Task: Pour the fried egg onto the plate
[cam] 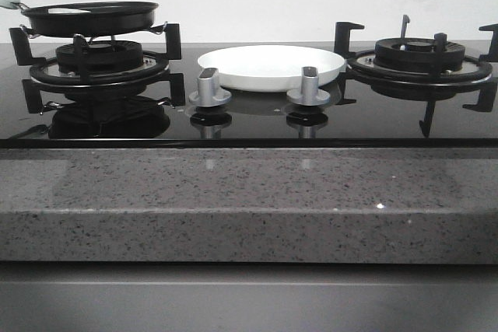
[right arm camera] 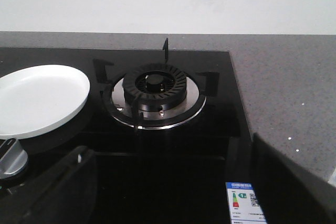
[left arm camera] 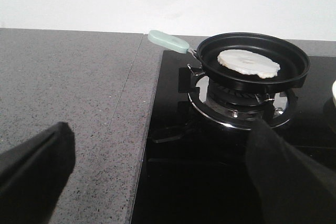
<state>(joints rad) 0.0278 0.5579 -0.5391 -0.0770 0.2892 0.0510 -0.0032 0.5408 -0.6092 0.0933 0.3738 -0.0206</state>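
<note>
The fried egg (left arm camera: 248, 63) lies flat and white in a black frying pan (left arm camera: 252, 61) with a pale green handle (left arm camera: 167, 41); its yolk does not show. The pan (cam: 92, 18) sits on the left burner. The white plate (cam: 271, 66) stands between the burners behind the knobs and also shows in the right wrist view (right arm camera: 39, 98). My left gripper (left arm camera: 168, 182) is open and empty, short of the pan, over the hob's left edge. My right gripper (right arm camera: 168, 187) is open and empty over the hob in front of the right burner. Neither gripper shows in the front view.
Two silver knobs (cam: 210, 89) (cam: 309, 87) stand in front of the plate. The right burner (right arm camera: 153, 90) with black pan supports is bare. Grey speckled counter (left arm camera: 68, 87) surrounds the black glass hob. A label sticker (right arm camera: 245, 202) lies near my right gripper.
</note>
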